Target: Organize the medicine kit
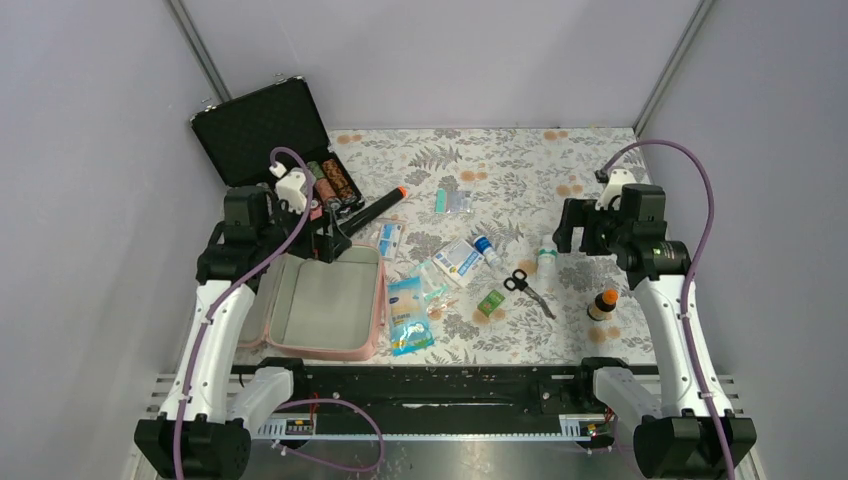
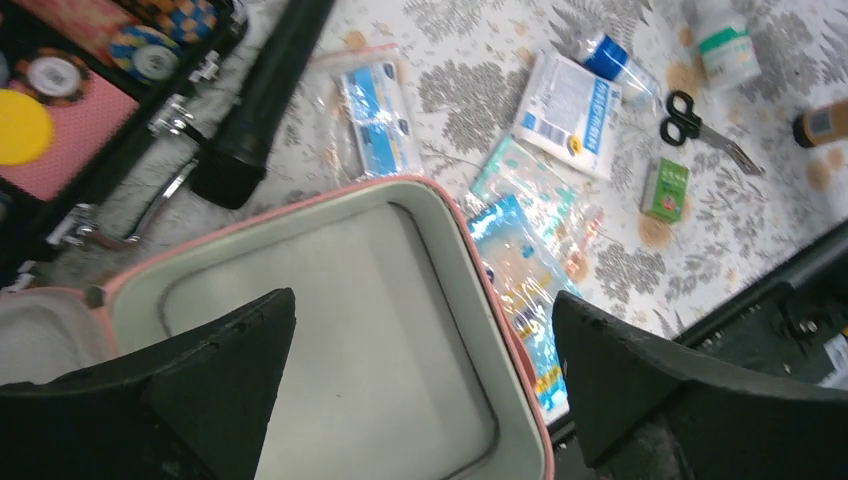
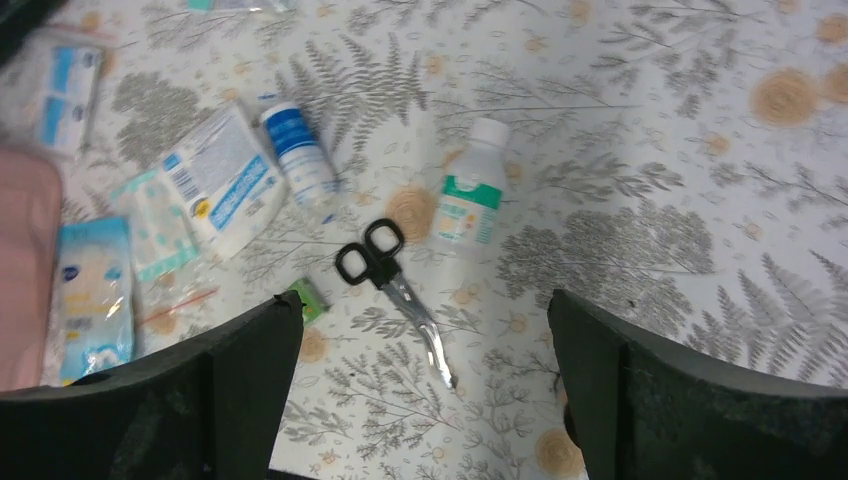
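The pink medicine kit [image 1: 325,302] lies open at the near left with its grey lining bare; in the left wrist view its rim [image 2: 468,232] runs between my fingers. My left gripper [image 1: 330,243] hangs open and empty over the kit's far edge [image 2: 425,350]. My right gripper [image 1: 565,236] is open and empty above the table's right side [image 3: 425,370]. Below it lie black-handled scissors [image 3: 390,280] and a white bottle [image 3: 468,195]. Loose supplies lie right of the kit: a blue packet [image 1: 410,318], a white-and-blue box [image 1: 459,260], a blue-capped tube [image 1: 487,248] and a green box [image 1: 490,301].
A black hard case [image 1: 262,130] with poker chips stands open at the back left. A black tube with an orange tip [image 1: 372,208] lies beside it. A brown bottle with an orange cap [image 1: 603,303] stands near the right arm. Small sachets [image 1: 390,238] lie behind the kit.
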`<act>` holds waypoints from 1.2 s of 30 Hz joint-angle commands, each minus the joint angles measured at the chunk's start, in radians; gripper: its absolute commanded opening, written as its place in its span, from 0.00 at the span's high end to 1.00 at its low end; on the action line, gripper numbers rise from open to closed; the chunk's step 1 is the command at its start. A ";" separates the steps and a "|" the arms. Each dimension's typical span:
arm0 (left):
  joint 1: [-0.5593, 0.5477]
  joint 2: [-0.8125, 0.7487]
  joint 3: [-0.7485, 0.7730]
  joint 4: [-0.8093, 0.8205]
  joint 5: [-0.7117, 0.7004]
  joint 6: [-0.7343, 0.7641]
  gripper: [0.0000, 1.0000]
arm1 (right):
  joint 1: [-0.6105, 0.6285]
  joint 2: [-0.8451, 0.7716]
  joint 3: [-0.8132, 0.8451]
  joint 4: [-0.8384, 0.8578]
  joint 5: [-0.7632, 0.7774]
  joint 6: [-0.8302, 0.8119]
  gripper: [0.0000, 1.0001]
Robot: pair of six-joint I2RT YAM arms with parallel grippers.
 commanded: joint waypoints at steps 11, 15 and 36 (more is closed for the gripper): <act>0.002 0.261 0.141 -0.051 0.165 -0.050 0.04 | 0.389 0.202 0.044 0.073 -0.368 -0.290 0.05; -0.003 0.322 0.173 -0.048 0.154 -0.062 0.05 | 0.566 0.296 0.069 0.070 -0.301 -0.366 0.09; -0.005 0.283 0.137 -0.043 0.089 -0.090 0.06 | 0.869 0.794 0.019 0.400 -0.225 0.279 0.24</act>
